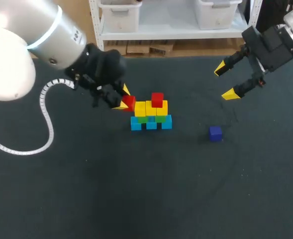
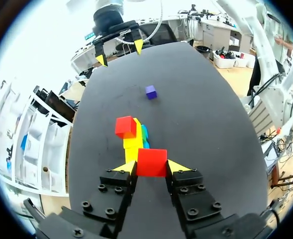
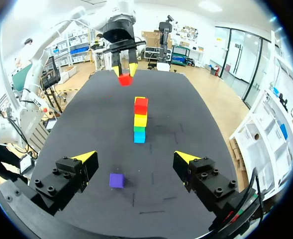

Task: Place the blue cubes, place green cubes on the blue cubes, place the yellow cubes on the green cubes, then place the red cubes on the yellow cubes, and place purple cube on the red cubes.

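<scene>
Cube stack, part built; one red cube in your left gripper.
Your left gripper (image 2: 151, 167) is clamped on a red cube (image 1: 129, 102), held in the air above and left of the yellow cubes (image 1: 150, 108), clear of them. Blue cubes (image 1: 151, 123) form the base row on the table (image 1: 136, 189), green cubes (image 1: 143, 119) lie above, then the yellow row, with a second red cube (image 1: 157, 99) on it. The purple cube (image 1: 215, 133) sits alone, well right of the stack. Your right gripper (image 1: 225, 81) hangs spread open above the table's far right.
</scene>
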Robot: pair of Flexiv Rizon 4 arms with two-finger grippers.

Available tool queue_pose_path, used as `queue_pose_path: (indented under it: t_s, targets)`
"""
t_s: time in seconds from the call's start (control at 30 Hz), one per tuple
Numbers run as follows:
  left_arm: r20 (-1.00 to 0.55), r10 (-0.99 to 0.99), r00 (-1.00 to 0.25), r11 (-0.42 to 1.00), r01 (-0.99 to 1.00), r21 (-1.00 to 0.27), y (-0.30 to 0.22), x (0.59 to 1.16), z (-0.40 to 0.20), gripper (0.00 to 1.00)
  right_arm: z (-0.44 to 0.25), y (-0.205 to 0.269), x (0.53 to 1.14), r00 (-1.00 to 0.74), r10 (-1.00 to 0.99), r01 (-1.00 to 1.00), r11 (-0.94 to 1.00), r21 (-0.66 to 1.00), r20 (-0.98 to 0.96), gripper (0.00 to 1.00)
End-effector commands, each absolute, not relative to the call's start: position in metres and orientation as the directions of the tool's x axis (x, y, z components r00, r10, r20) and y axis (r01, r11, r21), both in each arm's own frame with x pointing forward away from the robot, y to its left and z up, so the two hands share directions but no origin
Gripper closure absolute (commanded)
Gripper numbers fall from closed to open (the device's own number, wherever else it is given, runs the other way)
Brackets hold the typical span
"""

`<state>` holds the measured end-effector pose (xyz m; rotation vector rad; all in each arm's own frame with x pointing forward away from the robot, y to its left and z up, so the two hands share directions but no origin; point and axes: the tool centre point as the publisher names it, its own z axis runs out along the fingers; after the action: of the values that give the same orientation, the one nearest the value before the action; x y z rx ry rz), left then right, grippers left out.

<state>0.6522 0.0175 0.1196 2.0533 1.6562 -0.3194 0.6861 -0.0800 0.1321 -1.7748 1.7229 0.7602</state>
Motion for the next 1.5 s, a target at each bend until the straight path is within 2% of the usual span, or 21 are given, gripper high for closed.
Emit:
queue_pose_path:
  t_s: [0.03,0.9,1.5]
  targets:
    - [-0.463,0.855,0.235,-0.163,0.968,0.19,0.007,0.669,0.111,1.0,0.132,-0.08,0.687,0.021,-0.689,-0.999,-0.032,0.002,-0.724,0.0]
    - [-0.467,0.875,0.129,-0.118,0.992,0.054,0.0,0.689,0.106,1.0,0.132,-0.08,0.687,0.021,-0.689,-0.999,-0.032,0.002,-0.724,0.0]
    - [-0.48,0.869,0.12,-0.119,0.992,0.032,-0.008,0.696,0.097,1.0,0.132,-0.08,0.687,0.021,-0.689,-0.999,-0.032,0.002,-0.724,0.0]
